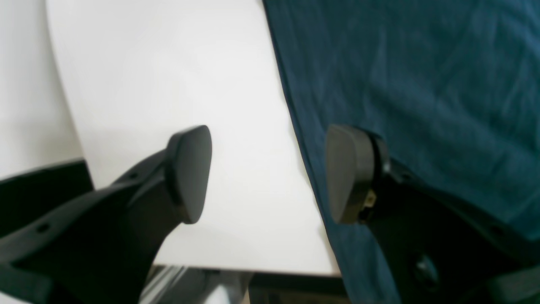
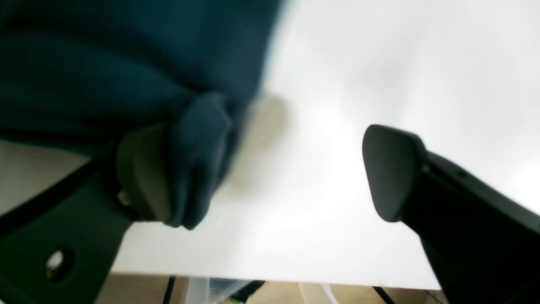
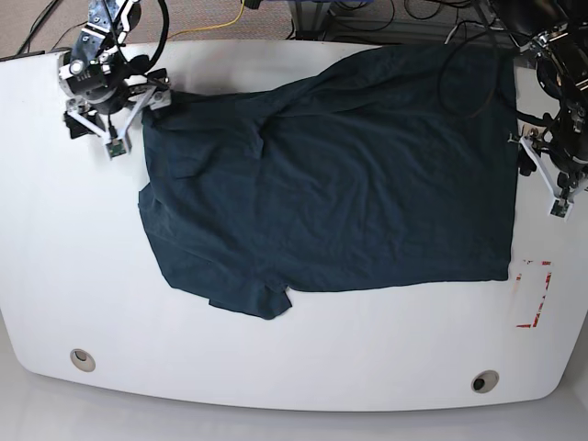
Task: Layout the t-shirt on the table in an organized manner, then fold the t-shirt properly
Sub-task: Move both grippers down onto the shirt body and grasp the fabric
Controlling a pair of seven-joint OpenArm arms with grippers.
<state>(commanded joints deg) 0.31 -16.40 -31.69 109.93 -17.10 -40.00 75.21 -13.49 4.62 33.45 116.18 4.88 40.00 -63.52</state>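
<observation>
Both pincers released: I'd clench my left pincer [image 1: 268,173] on the t-shirt [image 3: 349,175] hem before tugging flat

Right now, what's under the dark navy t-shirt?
The glossy white tabletop shows all around the dark navy fabric t-shirt, which lies spread on it. Whatever is beneath the cloth is covered.

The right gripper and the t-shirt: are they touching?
Touching. In the right wrist view, a fold of the t-shirt drapes over one finger of the open right gripper.
</observation>
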